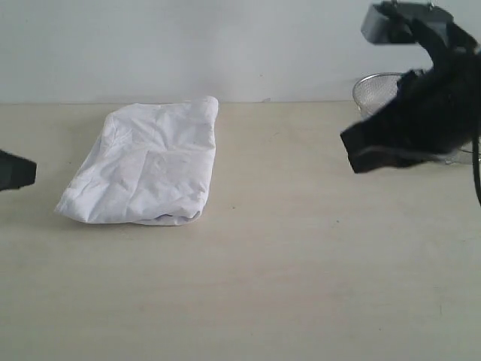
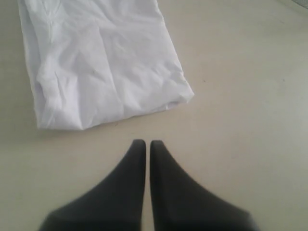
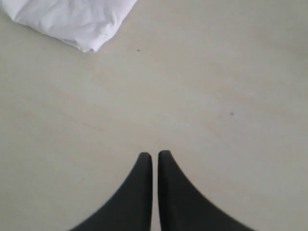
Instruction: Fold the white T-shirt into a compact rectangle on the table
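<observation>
The white T-shirt (image 1: 146,165) lies folded into a rough rectangle on the left half of the table (image 1: 301,263); its red lettering and neck tag are hidden inside the folds. It also shows as the white T-shirt (image 2: 101,62) in the left wrist view, and one corner of the white T-shirt (image 3: 72,21) appears in the right wrist view. My left gripper (image 2: 147,143) is shut and empty, hovering over bare table short of the shirt's edge. In the exterior view the left gripper (image 1: 30,171) pokes in at the left border. My right gripper (image 3: 155,155) is shut and empty, well away from the cloth. The right arm (image 1: 421,113) hangs raised at the right.
A round silver wire-mesh basket (image 1: 372,92) stands at the back right, partly behind the right arm. A light grey wall (image 1: 225,45) rises behind the table's far edge.
</observation>
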You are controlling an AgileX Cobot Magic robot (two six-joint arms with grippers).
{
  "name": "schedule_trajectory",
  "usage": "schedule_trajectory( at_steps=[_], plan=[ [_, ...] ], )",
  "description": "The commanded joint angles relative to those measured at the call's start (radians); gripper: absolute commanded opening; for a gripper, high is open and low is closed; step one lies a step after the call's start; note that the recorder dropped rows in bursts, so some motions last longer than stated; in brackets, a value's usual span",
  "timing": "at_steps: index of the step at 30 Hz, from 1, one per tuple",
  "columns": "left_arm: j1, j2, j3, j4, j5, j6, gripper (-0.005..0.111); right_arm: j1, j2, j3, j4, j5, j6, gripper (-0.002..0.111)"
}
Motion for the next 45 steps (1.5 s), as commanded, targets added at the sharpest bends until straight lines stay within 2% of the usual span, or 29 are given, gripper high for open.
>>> schedule_trajectory(
  at_steps=[1, 6, 15, 21, 45],
  plan=[
    [-0.005, -0.126, 0.174, -0.061, -0.122, -0.012, 0.005, -0.003, -0.097, 0.225, 0.069, -0.178, 0.004, 0.000],
    [-0.005, -0.225, 0.320, -0.131, -0.278, 0.011, 0.005, -0.003, -0.170, 0.417, 0.215, -0.354, -0.096, 0.000],
    [-0.005, -0.271, 0.425, -0.131, -0.469, 0.011, 0.005, -0.003, -0.189, 0.502, 0.241, -0.424, -0.187, 0.000],
    [-0.005, -0.271, 0.426, -0.131, -0.451, 0.011, 0.005, -0.003, -0.189, 0.503, 0.245, -0.363, -0.179, 0.000],
    [-0.005, -0.271, 0.426, -0.127, -0.447, 0.011, 0.005, -0.003, -0.194, 0.503, 0.245, -0.401, -0.180, 0.000]
  ],
)
